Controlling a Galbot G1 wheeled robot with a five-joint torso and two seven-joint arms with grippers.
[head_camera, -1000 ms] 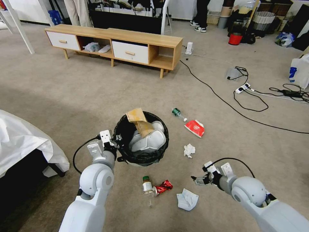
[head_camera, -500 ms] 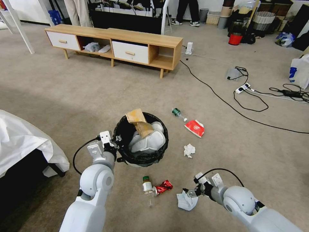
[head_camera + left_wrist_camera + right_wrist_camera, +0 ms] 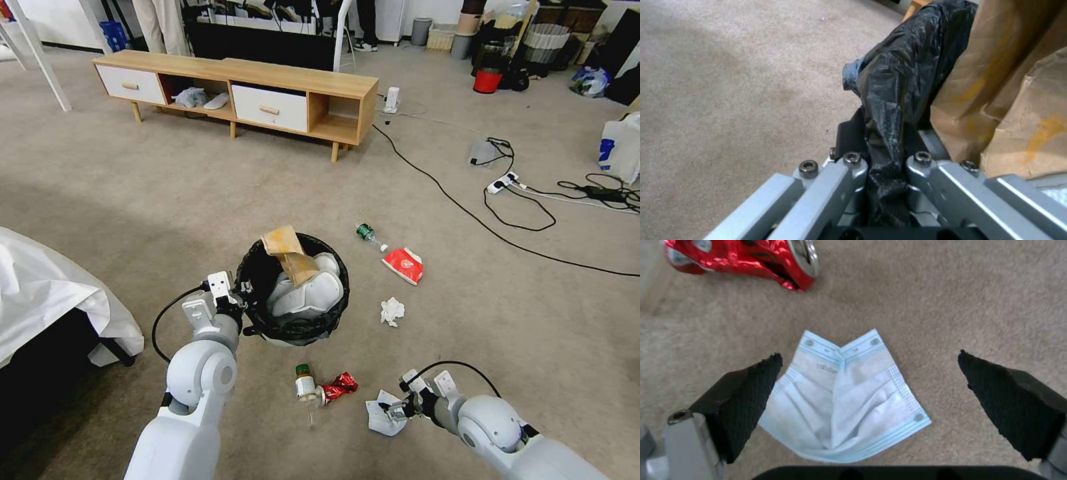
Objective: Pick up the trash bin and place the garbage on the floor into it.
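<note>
Head view: my left gripper (image 3: 235, 301) is clamped on the trash bin (image 3: 293, 288) at its nine o'clock rim.
Light and stiff, the bin carries fine by that pinched black liner. My right gripper (image 3: 395, 409), fingers spread wide, hangs low at five o'clock from the bin, over a soft, limp face mask (image 3: 842, 396), probably thin enough to need a pinch at its centre fold. My right arm reaches forward and down.

The left gripper (image 3: 882, 160) has its jaws clamped on the trash bin (image 3: 902, 83) liner's folded rim. A brown paper bag (image 3: 1009, 100) sits at three o'clock, carpet (image 3: 729, 83) at nine.
</note>
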